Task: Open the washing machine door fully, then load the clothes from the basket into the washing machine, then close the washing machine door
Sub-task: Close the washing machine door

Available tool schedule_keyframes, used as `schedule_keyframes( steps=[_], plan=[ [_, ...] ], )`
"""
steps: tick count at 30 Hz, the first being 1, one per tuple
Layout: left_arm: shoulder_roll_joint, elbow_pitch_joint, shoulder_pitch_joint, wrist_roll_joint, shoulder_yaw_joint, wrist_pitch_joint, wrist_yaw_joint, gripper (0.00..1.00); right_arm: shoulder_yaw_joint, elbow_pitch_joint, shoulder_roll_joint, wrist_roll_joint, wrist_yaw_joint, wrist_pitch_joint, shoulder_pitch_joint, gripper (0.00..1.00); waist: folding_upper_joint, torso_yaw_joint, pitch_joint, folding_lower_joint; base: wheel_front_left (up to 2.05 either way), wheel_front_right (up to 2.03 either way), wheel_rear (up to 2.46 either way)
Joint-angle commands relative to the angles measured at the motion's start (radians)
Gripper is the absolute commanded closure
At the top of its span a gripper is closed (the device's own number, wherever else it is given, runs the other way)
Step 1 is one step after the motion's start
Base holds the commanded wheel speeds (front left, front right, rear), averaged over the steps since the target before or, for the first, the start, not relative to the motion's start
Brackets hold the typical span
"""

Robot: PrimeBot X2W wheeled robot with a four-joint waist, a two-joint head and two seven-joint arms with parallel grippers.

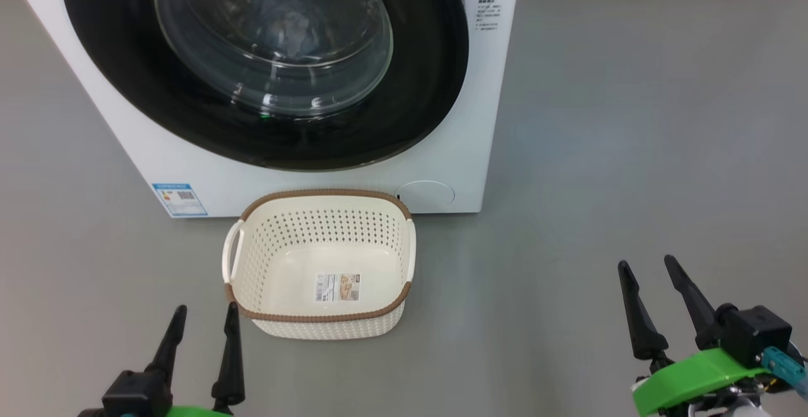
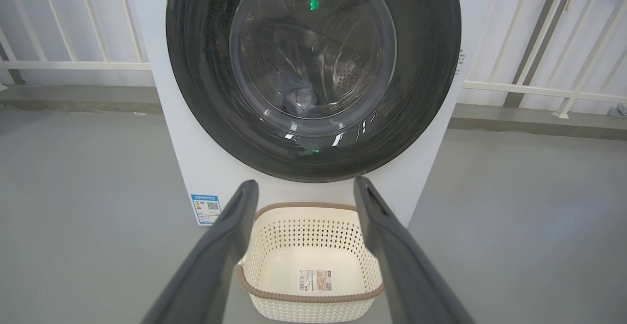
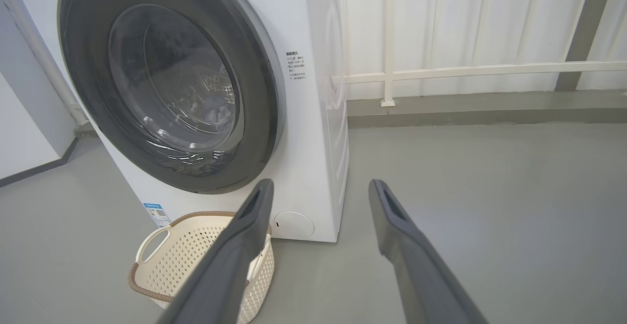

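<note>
Door shut, basket on the floor before us.
We see the washing machine door (image 1: 268, 57) closed on the washing machine (image 1: 451, 152), the basket (image 1: 323, 193) just before it holding a paper label (image 1: 338, 287), our left gripper (image 1: 207, 307) and right gripper (image 1: 646, 262) both spread wide.

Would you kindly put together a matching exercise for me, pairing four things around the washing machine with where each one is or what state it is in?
Things:
1. washing machine door
2. basket
3. clothes
4. blue sticker

Places or states:
A. low on the front of the washing machine, on the robot's left
B. shut
C. on the floor, holding just a paper label
D. inside the washing machine, seen through the door's glass

Right pairs: 1-B, 2-C, 3-D, 4-A
</note>
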Motion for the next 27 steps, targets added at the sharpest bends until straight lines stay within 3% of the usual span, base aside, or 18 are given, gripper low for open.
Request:
schedule_keyframes(
  steps=[1, 12, 27],
  plan=[
    [0.019, -0.033, -0.008, -0.008, 0.038, 0.002, 0.014, 0.0, 0.014, -0.05, 0.003, -0.017, 0.0, 0.007, 0.014, 0.0, 0.0, -0.02, -0.022, 0.0, 0.0, 0.0, 0.0],
    [0.028, -0.048, 0.021, -0.021, 0.037, 0.013, 0.022, 0.0, -0.023, -0.198, 0.041, -0.047, 0.0, 0.08, 0.151, 0.0, 0.0, -0.038, -0.059, 0.0, 0.0, 0.0, 0.0],
    [0.036, -0.053, 0.026, -0.031, 0.033, 0.017, 0.033, 0.0, -0.035, -0.239, 0.051, -0.052, 0.0, 0.103, 0.171, 0.0, 0.0, -0.041, -0.061, 0.0, 0.0, 0.0, 0.0]
  ],
)
